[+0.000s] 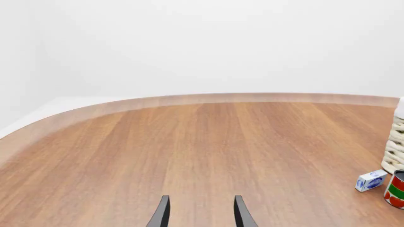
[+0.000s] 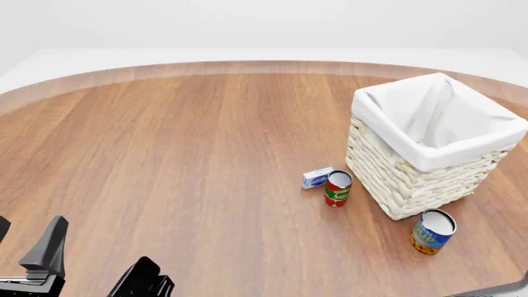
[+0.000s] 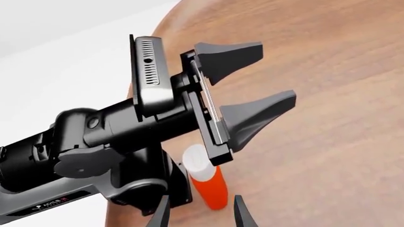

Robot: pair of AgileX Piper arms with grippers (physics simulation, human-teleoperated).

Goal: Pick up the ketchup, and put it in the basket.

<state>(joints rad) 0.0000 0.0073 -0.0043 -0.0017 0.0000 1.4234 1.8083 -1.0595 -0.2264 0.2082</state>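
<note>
ketchup point(image 3: 207, 182) partly hidden behind left arm, label unseen, basket point(image 2: 429, 145) apart

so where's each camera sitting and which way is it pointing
Left wrist: behind the left gripper, looking across the brown wooden table; open fingertips show.
Front: above the arms' side, facing forward and down at the cream woven basket; left gripper at bottom.
Right wrist: behind the right gripper, facing the left arm and red-orange ketchup bottle.
Shared: left wrist and front both show the red-and-green can.
</note>
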